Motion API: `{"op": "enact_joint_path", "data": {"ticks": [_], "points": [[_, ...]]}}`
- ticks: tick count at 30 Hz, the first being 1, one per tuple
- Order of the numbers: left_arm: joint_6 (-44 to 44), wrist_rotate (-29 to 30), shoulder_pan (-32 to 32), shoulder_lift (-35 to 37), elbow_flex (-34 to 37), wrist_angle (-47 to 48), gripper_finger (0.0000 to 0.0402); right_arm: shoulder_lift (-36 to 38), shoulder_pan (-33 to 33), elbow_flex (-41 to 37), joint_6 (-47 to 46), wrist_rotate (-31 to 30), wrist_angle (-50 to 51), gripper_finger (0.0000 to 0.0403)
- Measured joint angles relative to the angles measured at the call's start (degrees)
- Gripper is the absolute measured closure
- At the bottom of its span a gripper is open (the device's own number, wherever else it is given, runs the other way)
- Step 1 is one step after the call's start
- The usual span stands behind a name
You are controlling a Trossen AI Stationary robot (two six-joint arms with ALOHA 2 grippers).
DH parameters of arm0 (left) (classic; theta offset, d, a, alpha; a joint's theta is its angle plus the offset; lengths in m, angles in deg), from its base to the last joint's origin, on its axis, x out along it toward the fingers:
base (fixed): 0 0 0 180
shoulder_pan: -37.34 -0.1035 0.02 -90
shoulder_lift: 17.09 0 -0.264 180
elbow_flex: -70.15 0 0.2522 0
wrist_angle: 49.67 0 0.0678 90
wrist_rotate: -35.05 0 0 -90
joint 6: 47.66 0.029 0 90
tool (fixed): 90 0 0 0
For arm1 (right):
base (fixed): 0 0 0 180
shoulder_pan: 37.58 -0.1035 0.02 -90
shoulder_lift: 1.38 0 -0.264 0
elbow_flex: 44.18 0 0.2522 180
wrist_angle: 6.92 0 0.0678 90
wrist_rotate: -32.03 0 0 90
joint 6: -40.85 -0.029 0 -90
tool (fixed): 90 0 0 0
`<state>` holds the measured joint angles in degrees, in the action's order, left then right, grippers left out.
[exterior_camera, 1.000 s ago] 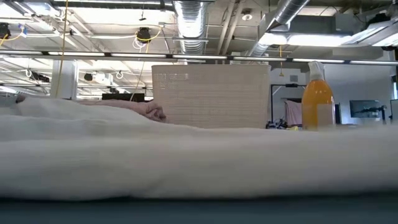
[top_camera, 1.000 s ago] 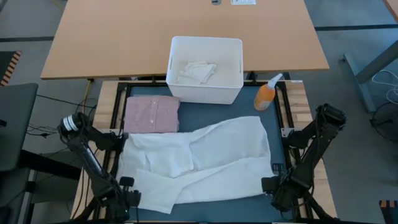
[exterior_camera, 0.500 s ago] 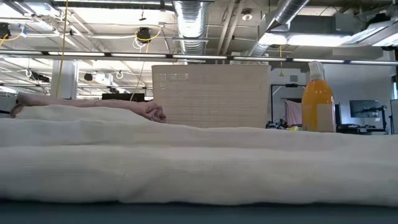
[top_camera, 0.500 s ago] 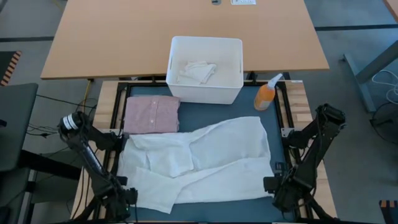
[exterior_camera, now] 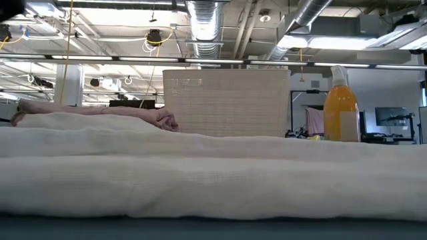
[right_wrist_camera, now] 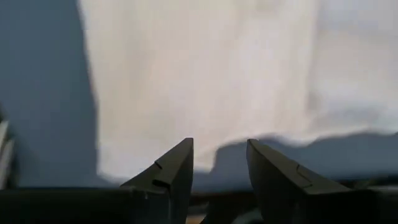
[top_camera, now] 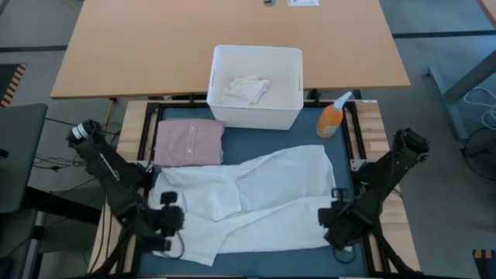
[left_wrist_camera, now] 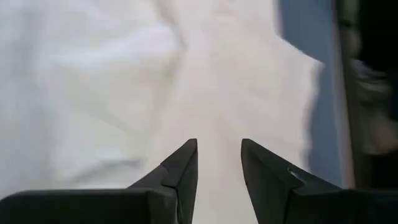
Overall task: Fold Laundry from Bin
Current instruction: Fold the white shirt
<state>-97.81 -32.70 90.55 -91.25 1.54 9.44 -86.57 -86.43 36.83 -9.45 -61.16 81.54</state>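
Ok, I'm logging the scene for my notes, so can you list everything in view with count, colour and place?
white garment: one, white, spread flat across the mat's middle and near side
pink shirt: one, dusty pink, folded, far left of the mat
bin: one, white, far edge of the mat
cloth in bin: one bundle, white, crumpled
spray bottle: one, orange, right of the bin
mat: one, dark blue, under the laundry
wooden table: one, tan, beyond the bin
left hand: open, at the garment's near left edge
right hand: open, at its near right edge
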Motion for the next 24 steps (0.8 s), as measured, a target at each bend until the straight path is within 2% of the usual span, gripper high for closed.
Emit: {"op": "enact_joint_path", "data": {"ticks": [5, 10, 15, 17, 21, 24], "points": [[7.5, -0.5, -6.6, -2.3, 1.4, -0.5, 0.0291, 0.0, 4.8, 0.0, 7.4, -6.4, -1.2, 0.0229], [11.8, -8.0, -11.7, -3.3, 3.4, -1.0, 0.0291, 0.7, 10.7, -3.6, 15.2, -8.9, -4.5, 0.0229], [11.7, -12.0, -13.7, -3.3, 5.8, -1.1, 0.0291, 3.6, 17.3, -12.5, 19.1, -6.1, -9.7, 0.0229], [11.5, -11.9, -13.7, -3.3, 6.5, -1.2, 0.0291, 5.9, 18.9, -15.6, 19.3, -5.0, -11.4, 0.0229], [9.8, -10.7, -13.7, -3.3, 8.5, -1.1, 0.0291, 11.2, 20.6, -22.1, 19.2, 2.0, -16.5, 0.0229], [8.3, -10.5, -14.1, -3.3, 10.7, -1.7, 0.0291, 15.0, 20.9, -26.4, 17.4, 3.3, -18.1, 0.0229]]}}
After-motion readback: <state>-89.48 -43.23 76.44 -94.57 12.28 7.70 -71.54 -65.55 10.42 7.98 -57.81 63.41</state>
